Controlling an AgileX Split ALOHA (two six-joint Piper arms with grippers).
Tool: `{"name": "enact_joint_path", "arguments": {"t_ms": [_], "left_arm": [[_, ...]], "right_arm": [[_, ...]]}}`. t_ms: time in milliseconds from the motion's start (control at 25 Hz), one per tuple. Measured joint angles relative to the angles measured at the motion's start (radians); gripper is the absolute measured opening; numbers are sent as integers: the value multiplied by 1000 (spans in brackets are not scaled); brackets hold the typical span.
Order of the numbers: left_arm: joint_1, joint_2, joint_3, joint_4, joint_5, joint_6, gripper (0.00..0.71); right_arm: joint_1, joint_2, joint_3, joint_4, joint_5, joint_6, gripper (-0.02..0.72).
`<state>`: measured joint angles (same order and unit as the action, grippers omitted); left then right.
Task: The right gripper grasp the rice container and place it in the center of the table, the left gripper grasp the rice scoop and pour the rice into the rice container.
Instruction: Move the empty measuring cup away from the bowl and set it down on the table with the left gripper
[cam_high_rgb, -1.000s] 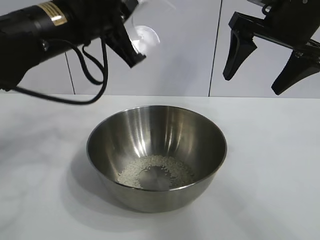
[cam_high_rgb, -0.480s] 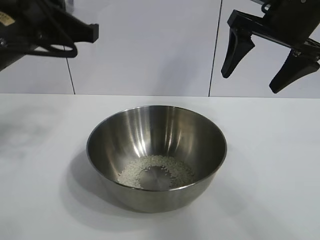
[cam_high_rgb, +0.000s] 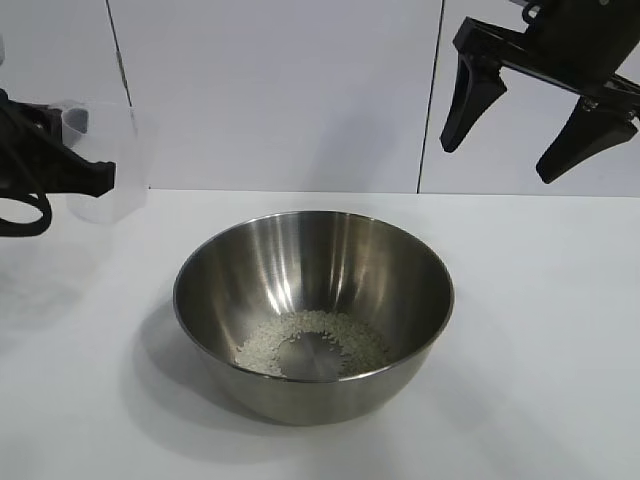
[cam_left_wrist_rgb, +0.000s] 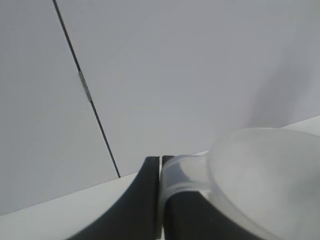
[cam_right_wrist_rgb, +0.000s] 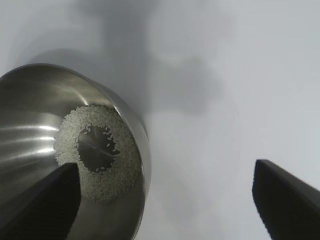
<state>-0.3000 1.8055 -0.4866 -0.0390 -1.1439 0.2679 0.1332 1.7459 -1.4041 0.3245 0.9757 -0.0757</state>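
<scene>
The left end effector (cam_high_rgb: 85, 172) is pressed together on the rice scoop (cam_high_rgb: 108, 160), holding it upright at the far left, well above the tabletop (cam_high_rgb: 540, 330). The right end effector (cam_high_rgb: 527, 120) hangs spread and empty at the far right, above the surface. Between them, nearer the camera, the rice container (cam_high_rgb: 313, 310) stands at the centre, with the rice (cam_high_rgb: 310, 340) ringed around its bottom.
</scene>
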Motion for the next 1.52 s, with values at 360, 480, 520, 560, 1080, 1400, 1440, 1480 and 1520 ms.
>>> {"name": "enact_joint_path", "arguments": {"t_ms": [360, 480, 520, 560, 1080, 1400, 1440, 1480, 1520], "left_arm": [[7, 149, -32, 39, 0, -19, 3], [7, 199, -57, 39, -1, -23, 3], [7, 215, -63, 39, -1, -23, 3], [7, 229, -71, 39, -1, -23, 3], [7, 334, -107, 19, -2, -23, 3], [7, 334, -115, 15, -3, -38, 26], [7, 334, -115, 15, -3, -40, 48], [7, 334, -115, 15, -3, -42, 75], [7, 334, -115, 15, -3, -44, 104]], "right_arm": [[0, 0, 0, 0, -6, 0, 640], [0, 0, 0, 0, -6, 0, 640], [0, 0, 0, 0, -6, 0, 640], [0, 0, 0, 0, -6, 0, 640], [0, 0, 0, 0, -8, 0, 640], [0, 0, 0, 0, -8, 0, 640], [0, 0, 0, 0, -8, 0, 640], [0, 0, 0, 0, -8, 0, 640], [0, 0, 0, 0, -8, 0, 640]]}}
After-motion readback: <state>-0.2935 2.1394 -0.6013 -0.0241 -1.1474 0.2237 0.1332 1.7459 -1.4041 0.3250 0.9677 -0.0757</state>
